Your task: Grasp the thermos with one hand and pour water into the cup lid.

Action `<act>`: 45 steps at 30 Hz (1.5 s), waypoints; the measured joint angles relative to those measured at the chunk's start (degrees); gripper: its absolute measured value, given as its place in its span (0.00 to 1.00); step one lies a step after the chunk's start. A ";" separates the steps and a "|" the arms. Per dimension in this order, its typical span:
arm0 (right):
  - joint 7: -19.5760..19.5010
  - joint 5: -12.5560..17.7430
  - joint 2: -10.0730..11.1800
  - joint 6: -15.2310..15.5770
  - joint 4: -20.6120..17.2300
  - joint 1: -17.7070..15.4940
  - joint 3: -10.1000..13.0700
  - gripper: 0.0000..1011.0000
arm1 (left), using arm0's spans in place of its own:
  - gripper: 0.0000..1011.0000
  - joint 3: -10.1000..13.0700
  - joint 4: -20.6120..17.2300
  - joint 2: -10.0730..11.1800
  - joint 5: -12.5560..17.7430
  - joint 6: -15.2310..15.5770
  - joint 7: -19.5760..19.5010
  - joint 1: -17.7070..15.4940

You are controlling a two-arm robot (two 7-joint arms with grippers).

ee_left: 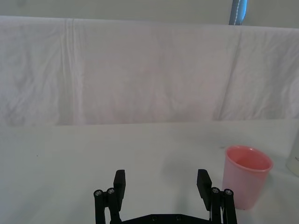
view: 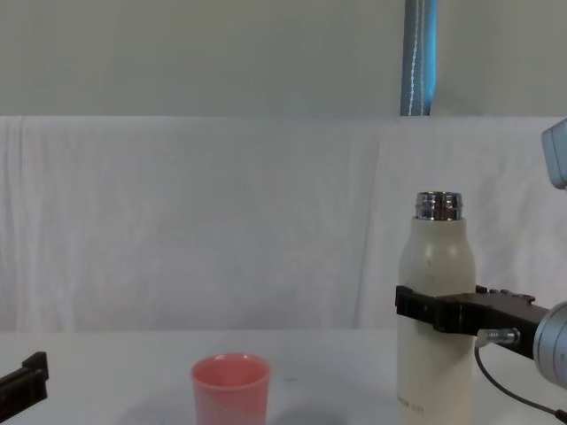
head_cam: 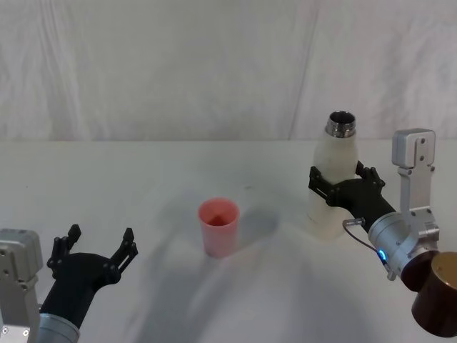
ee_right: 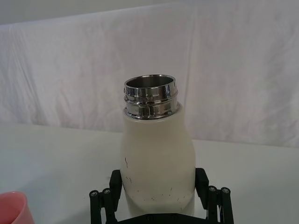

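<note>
We start with the table, white-covered, with a draped white cloth behind it. On it, on our right side, stands the thermos, upright, cap off, its steel neck open at the top. We cannot tell whether its base rests on the table or is just lifted.

Our right gripper is around the thermos at about mid-body, with a finger on each side of the cream wall; the right wrist view shows both jaws open beside the bottle, so we judge it not gripped.

The cup stands upright near the middle of the table, well apart from the thermos and to its left, mouth open and apparently empty.

Our left gripper hovers low on the left, near the cup but not touching it, jaws spread wide and holding nothing.

From here we see 3 risks. The cup is small and light, and nothing steadies it, so a fast stream or a nudge from the neck could tip it. The smooth, rounded bottle could slip or turn in the jaws once tilted. And tipping before the neck is over the cup would spill water on the table.
</note>
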 joint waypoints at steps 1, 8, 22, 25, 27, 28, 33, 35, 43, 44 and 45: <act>-0.02 -0.04 -0.08 -0.10 0.12 0.09 0.00 0.99 | 0.99 0.00 0.00 0.00 0.00 0.00 0.00 0.00; -0.03 -0.06 -0.09 -0.13 0.13 0.09 -0.01 0.99 | 0.99 0.00 0.00 0.00 0.00 0.00 0.00 0.00; -0.03 -0.04 -0.03 -0.13 0.03 0.02 -0.01 0.95 | 0.99 0.00 0.00 0.00 0.00 0.00 0.00 0.00; -0.03 -0.04 -0.02 -0.13 0.02 0.01 -0.01 0.94 | 0.99 0.00 0.00 0.00 0.00 0.00 0.00 0.00; -0.04 -0.04 -0.02 -0.13 0.02 0.00 -0.01 0.94 | 0.99 0.00 0.00 0.00 0.00 0.00 0.00 0.00; -0.04 -0.04 -0.01 -0.13 0.01 0.00 -0.01 0.94 | 0.99 0.00 0.00 0.00 0.00 0.00 0.00 0.00; -0.02 -0.04 0.00 -0.13 -0.01 0.00 -0.01 0.94 | 0.99 0.00 0.00 0.00 0.00 0.00 0.00 0.00; -0.03 -0.04 0.00 -0.13 -0.01 0.00 -0.01 0.94 | 0.99 0.00 0.00 0.00 0.00 0.00 0.00 0.00; 0.00 -0.04 0.00 -0.13 -0.03 0.00 -0.01 0.94 | 0.99 0.00 0.00 0.00 0.00 0.00 0.00 0.00; 0.00 -0.04 0.00 -0.13 -0.03 -0.01 -0.01 0.94 | 0.99 0.00 0.00 0.00 0.00 0.00 0.00 0.00; 0.01 -0.04 0.00 -0.13 -0.03 0.00 -0.01 0.94 | 0.99 0.00 0.00 0.00 0.00 0.00 0.00 0.00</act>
